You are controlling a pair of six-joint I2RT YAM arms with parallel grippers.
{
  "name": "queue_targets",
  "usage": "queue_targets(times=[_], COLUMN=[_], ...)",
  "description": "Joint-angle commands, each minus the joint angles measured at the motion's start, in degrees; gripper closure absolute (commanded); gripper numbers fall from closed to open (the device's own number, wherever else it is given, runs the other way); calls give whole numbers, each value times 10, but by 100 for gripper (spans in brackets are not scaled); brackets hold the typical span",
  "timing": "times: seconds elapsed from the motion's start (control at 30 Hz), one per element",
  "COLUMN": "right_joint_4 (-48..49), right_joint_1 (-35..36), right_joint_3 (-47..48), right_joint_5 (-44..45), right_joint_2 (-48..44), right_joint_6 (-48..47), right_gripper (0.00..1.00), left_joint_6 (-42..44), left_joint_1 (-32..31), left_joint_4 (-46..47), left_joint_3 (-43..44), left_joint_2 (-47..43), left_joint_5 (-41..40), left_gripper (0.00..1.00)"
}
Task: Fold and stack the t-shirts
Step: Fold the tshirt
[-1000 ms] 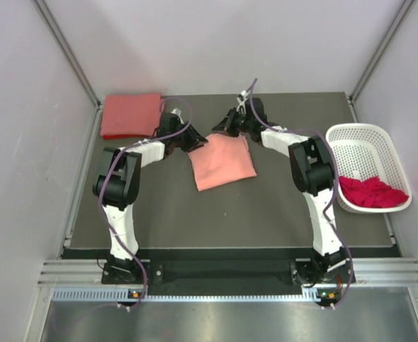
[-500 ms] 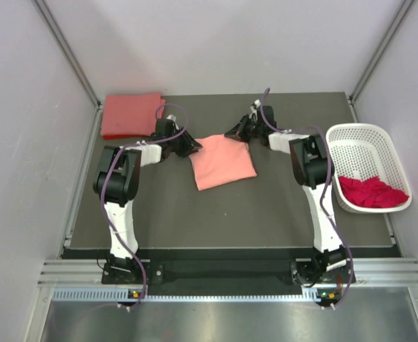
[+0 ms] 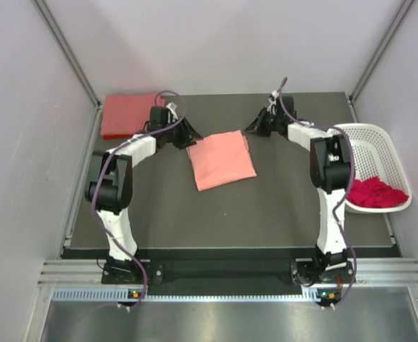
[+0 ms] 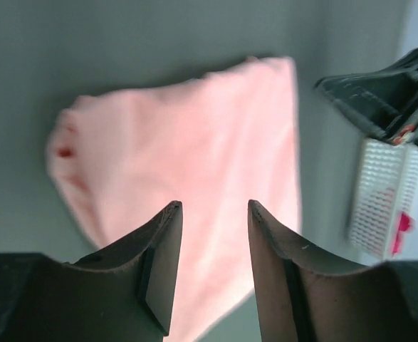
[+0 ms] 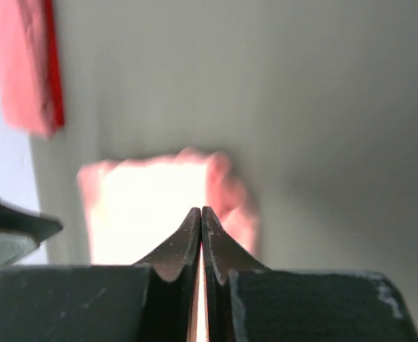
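Observation:
A folded salmon-pink t-shirt (image 3: 221,158) (image 4: 194,164) (image 5: 144,206) lies flat mid-table. A folded coral-red t-shirt (image 3: 127,114) (image 5: 23,64) rests at the back left corner. The magenta t-shirt (image 3: 372,192) sits crumpled in the white basket (image 3: 369,139). My left gripper (image 3: 188,137) (image 4: 214,206) hovers just off the pink shirt's back left corner, open, with nothing between its fingers. Just off the shirt's back right corner, my right gripper (image 3: 255,129) (image 5: 201,210) is shut and holds nothing.
The white perforated basket (image 4: 387,206) stands at the right table edge, beside the right arm. White walls close in the table at the back and on both sides. Dark bare mat lies in front of the pink shirt.
The right gripper has drawn back from the pink shirt, toward the right; the left has barely moved. The left jaws have opened wider. The shirt stays folded in place.

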Motion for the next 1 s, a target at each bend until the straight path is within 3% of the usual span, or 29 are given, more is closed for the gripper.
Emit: queue_targets(times=[0.0, 0.17, 0.23, 0.47, 0.57, 0.73, 0.9, 0.97], right_joint_4=[50, 160, 215, 235, 194, 32, 60, 135], right_joint_1=[46, 84, 83, 27, 6, 27, 88, 96], right_joint_3=[-73, -223, -266, -404, -413, -345, -313, -343], right_joint_5=[-22, -59, -79, -103, -102, -65, -82, -100], right_joint_2=[-125, -164, -163, -161, -187, -262, -279, -271], right_joint_6=[4, 81, 100, 56, 2, -97, -38, 22], right_gripper=[100, 100, 100, 100, 100, 100, 100, 100], left_joint_6=[-76, -161, -161, -35, 0, 9, -70, -116], left_joint_1=[-27, -56, -57, -35, -38, -77, -115, -115], left_joint_4=[88, 229, 232, 90, 43, -27, 34, 105], left_joint_3=[-65, -156, -186, -179, -167, -134, -176, -214], left_joint_2=[-59, -53, -48, -40, -73, -134, -166, -165], left_joint_5=[60, 60, 50, 5, -3, -12, 2, 13], left_gripper=[53, 53, 54, 55, 55, 54, 54, 55])
